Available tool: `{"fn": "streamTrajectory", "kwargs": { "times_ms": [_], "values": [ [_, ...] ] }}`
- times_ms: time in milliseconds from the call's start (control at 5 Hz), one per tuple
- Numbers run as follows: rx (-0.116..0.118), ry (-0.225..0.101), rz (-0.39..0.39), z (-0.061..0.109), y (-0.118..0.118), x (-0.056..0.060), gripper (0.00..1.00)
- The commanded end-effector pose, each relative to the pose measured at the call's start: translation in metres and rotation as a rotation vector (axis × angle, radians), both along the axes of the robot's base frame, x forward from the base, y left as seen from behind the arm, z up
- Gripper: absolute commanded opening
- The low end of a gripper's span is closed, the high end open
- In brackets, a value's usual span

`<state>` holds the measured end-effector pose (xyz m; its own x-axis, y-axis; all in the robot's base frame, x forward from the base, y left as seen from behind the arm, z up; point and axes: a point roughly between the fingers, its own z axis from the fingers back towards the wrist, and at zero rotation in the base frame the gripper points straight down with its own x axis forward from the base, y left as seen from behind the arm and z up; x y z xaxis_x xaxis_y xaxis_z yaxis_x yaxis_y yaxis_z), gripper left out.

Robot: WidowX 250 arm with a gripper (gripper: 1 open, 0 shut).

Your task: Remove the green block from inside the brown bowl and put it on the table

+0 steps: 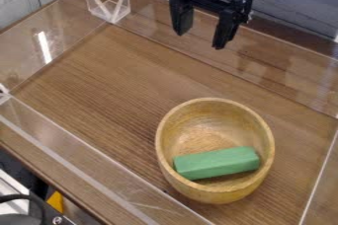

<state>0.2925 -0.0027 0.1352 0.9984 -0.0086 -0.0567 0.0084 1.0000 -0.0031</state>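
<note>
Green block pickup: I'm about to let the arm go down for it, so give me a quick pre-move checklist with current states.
1. green block lies inside the brown bowl: ok.
2. gripper open, nothing between its fingers: ok.
3. Gripper pointing down: ok.
4. Gripper above the block: not ok; it hangs over the far part of the table, apart from the bowl.
5. Bare table beside the bowl for setting the block down: ok.
6. Block's exact height in the bowl: cannot tell.
</note>
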Motion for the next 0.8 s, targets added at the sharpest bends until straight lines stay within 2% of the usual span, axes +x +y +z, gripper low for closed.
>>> {"fn": "streamTrajectory", "kwargs": {
  "times_ms": [0,200,400,600],
  "values": [
    [-0.013,0.029,-0.094,-0.003,-0.009,-0.013,1.00],
    [-0.020,0.090,-0.323,-0.022,-0.030,-0.040,1.00],
    [-0.027,0.107,-0.552,-0.034,-0.060,-0.066,1.00],
    [-0.024,0.102,-0.735,-0.052,-0.077,-0.084,1.00]
  ]
}}
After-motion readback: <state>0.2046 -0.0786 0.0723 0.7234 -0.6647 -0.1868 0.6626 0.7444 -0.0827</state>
